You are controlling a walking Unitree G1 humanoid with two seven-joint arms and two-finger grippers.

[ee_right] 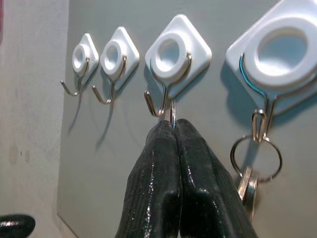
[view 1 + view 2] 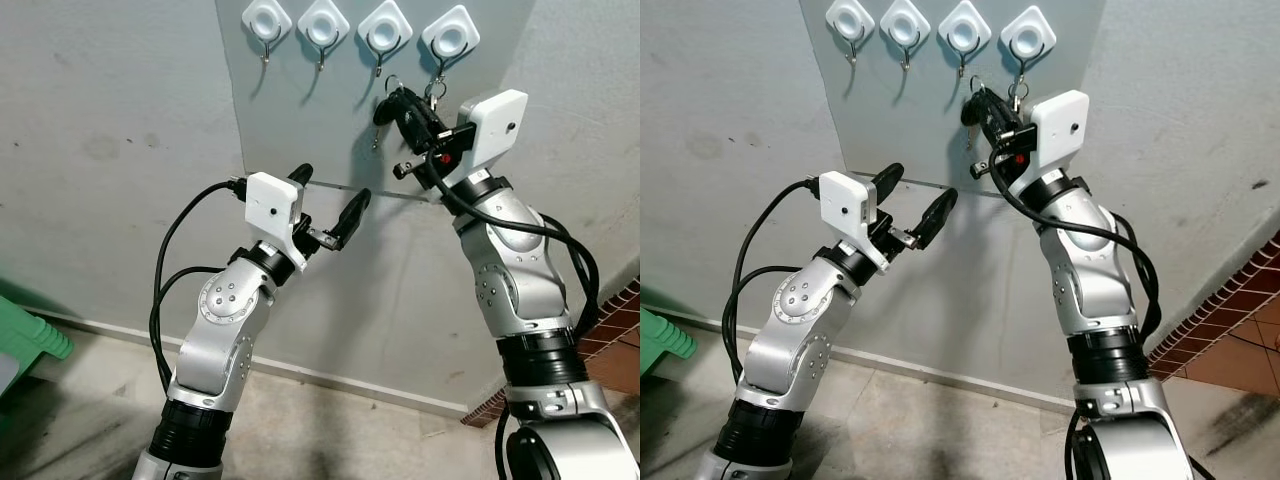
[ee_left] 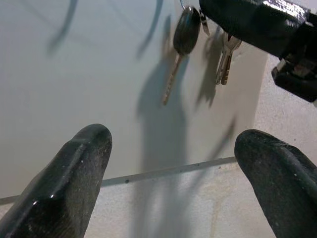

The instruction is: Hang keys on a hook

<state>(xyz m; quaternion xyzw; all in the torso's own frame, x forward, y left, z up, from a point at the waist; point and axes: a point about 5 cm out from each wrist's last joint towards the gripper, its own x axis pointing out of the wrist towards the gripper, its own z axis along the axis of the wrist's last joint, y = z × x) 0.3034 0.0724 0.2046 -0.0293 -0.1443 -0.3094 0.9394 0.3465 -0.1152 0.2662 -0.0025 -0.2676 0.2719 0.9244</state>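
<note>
Four white diamond-shaped hooks sit in a row on a grey panel [image 2: 300,110]. My right gripper [image 2: 397,97] is raised to the third hook [image 2: 385,25] and shut on the ring of a bunch of keys. In the right wrist view the thin ring [image 1: 172,113] pokes out from the fingertips right beside that hook's wire [image 1: 157,105]. A black-headed key [image 2: 383,113] dangles under the fingers. Another set of keys [image 1: 255,156] hangs from the fourth hook [image 2: 450,35]. My left gripper [image 2: 332,188] is open and holds nothing, lower down in front of the panel.
The two left hooks [image 2: 266,20] [image 2: 323,22] are bare. A green object [image 2: 30,340] lies on the floor at the far left. Brick paving [image 2: 615,330] shows at the lower right, and the wall meets the concrete floor [image 2: 330,420] below.
</note>
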